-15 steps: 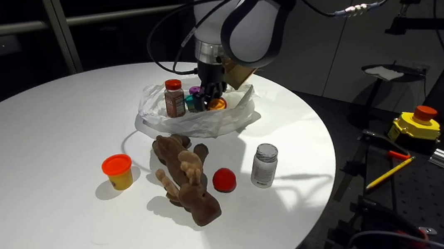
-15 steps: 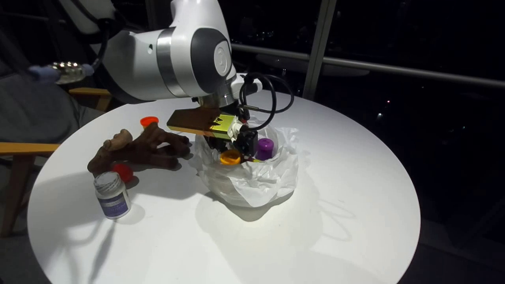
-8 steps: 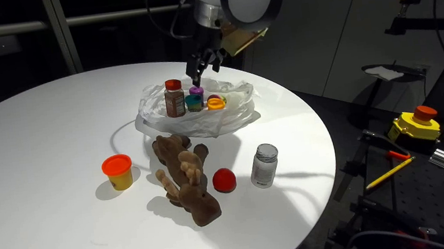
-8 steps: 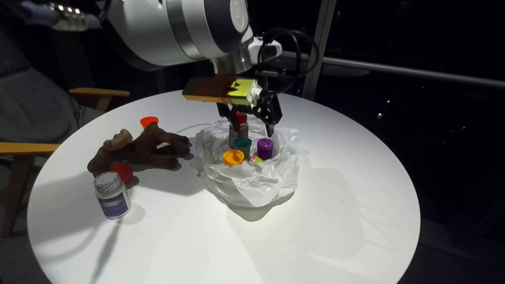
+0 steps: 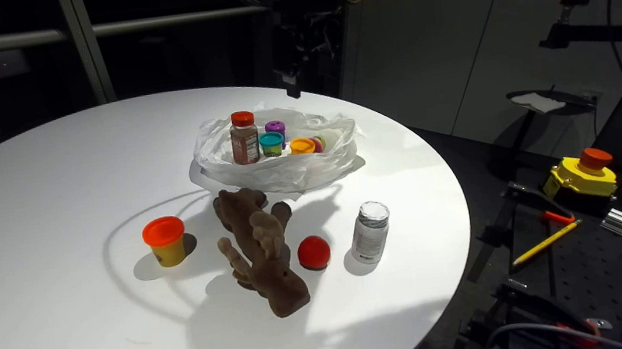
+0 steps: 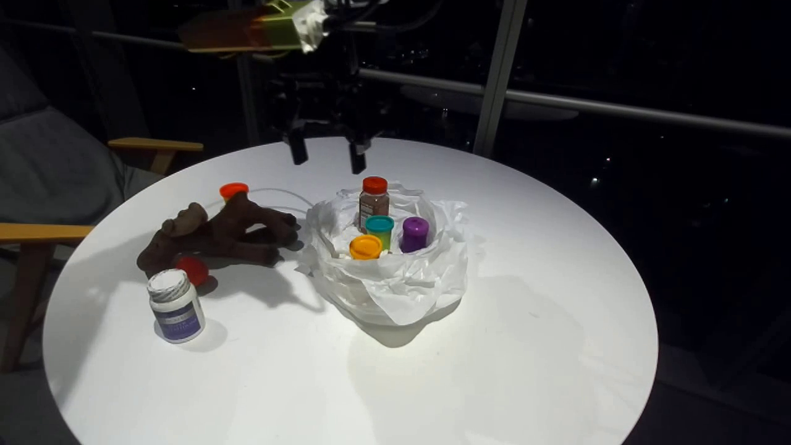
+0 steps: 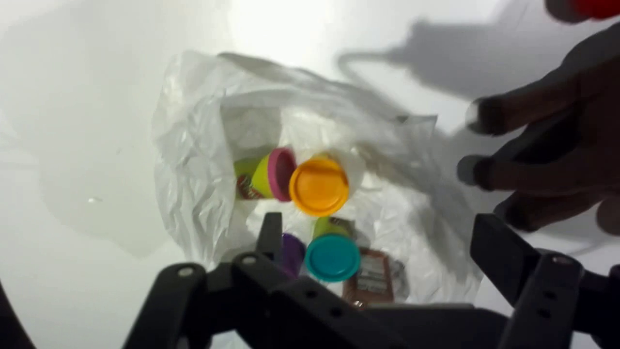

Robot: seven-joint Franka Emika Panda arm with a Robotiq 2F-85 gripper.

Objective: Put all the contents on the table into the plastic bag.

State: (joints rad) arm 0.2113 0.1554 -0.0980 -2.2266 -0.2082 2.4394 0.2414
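Wrist view: gripper (image 7: 376,224) hangs above the bench (image 7: 72,271), jaws spread wide. Plastic bag (image 7: 193,145) below it holds purple tub (image 7: 293,253), teal tub (image 7: 333,258), orange tub (image 7: 319,187), pink-lidded tub (image 7: 271,175), brown bottle (image 7: 373,278). Both exterior views: plush moose (image 5: 247,228), red ball (image 5: 314,252), white jar (image 5: 370,232), red-lidded tub (image 5: 165,242) on bench, off to gripper's side.

brown plush (image 5: 250,228), tan antlers (image 5: 266,232); red ball (image 5: 314,252); white jar (image 5: 371,232), purple-blue label (image 6: 179,322); white bag (image 6: 401,290).

A yellow pencil (image 5: 548,242) lies near a yellow box (image 5: 581,182) with a red button (image 5: 595,158).
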